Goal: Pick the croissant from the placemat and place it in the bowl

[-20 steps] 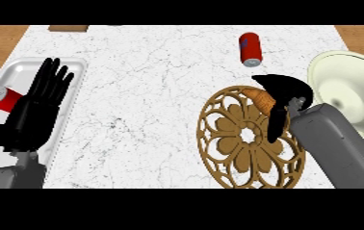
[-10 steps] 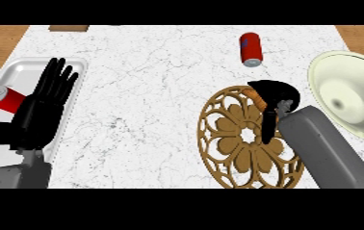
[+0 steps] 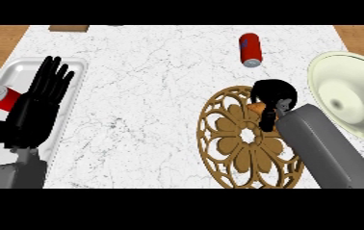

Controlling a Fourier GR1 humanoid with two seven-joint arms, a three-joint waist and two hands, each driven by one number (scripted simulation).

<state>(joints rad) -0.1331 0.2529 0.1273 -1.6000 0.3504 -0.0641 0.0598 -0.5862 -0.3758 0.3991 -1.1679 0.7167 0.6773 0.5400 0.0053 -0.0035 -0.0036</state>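
A round wooden openwork placemat [image 3: 245,137] lies at the lower right of the counter. At its upper right edge my right hand [image 3: 274,96] curls round the croissant [image 3: 257,108], of which only a small orange-brown bit shows under the fingers. The cream bowl [image 3: 341,96] sits at the right edge, just right of that hand and partly cut off by the view. My left hand [image 3: 35,106] rests open with fingers up at the far left, over a metal tray.
A red can [image 3: 250,49] lies on its side at the back, above the placemat. The metal tray [image 3: 71,70] at the left holds a red and white object [image 3: 7,99] mostly hidden by my left hand. A wooden board edge [image 3: 68,28] shows at the back left.
My right hand with the croissant has shifted slightly left along the placemat's edge, away from the bowl. The left hand has barely moved.
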